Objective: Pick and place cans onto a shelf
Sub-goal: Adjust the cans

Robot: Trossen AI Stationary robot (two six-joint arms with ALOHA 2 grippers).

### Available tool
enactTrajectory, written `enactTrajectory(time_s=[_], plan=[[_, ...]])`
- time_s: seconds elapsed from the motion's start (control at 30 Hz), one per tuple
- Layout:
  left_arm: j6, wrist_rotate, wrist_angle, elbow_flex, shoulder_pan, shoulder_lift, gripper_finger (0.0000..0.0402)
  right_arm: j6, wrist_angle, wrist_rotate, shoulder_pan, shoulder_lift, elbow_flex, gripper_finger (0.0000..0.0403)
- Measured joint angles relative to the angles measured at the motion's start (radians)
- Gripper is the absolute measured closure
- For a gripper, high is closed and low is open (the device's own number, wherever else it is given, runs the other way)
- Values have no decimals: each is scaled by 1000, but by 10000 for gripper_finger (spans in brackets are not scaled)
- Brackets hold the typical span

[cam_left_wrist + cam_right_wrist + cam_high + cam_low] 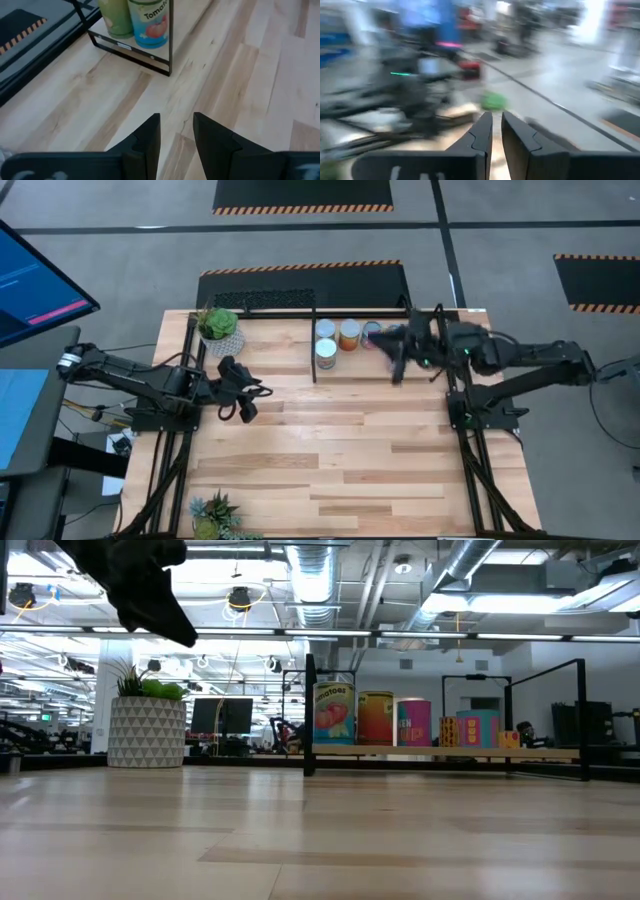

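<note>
I count four cans (337,340) clearly in the shelf (400,375) at the far side of the bench (330,460): three side by side at the back and one just in front of the left one. The low view shows a blue tomato can (334,713), an orange one (375,718) and a pink one (413,721) standing upright in a row, with more colourful shapes further right that I cannot make out.

My right gripper (397,358) sits over the shelf, partly covering the right-hand cans; its fingers (485,135) stand narrow with nothing between them. My left gripper (243,402) waits over the left of the bench, fingers (150,137) slightly apart and empty.

I judge these tins stiff and light, but their labels are smooth and likely slippery. I would grip across the middle of the body, square to it, below the rim, so a can does not tilt or topple its neighbours.
</note>
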Motion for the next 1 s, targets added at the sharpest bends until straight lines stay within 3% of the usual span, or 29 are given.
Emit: enactTrajectory(time_s=[0.17, 0.5, 0.63, 0.8, 1.0], plan=[[-29, 7, 0, 0, 16, 0, 297, 11, -119, 42, -173, -4, 8, 337], [-14, 25, -1, 0, 54, 0, 297, 35, -592, -296, -553, 132, 172, 337], [-15, 25, -1, 0, 69, 0, 297, 57, -726, -342, -674, 221, 177, 337], [-16, 26, -1, 0, 70, 0, 297, 147, -828, -358, -744, 308, 177, 337], [-16, 30, -1, 0, 70, 1, 297, 149, -884, -369, -738, 400, 177, 340]])
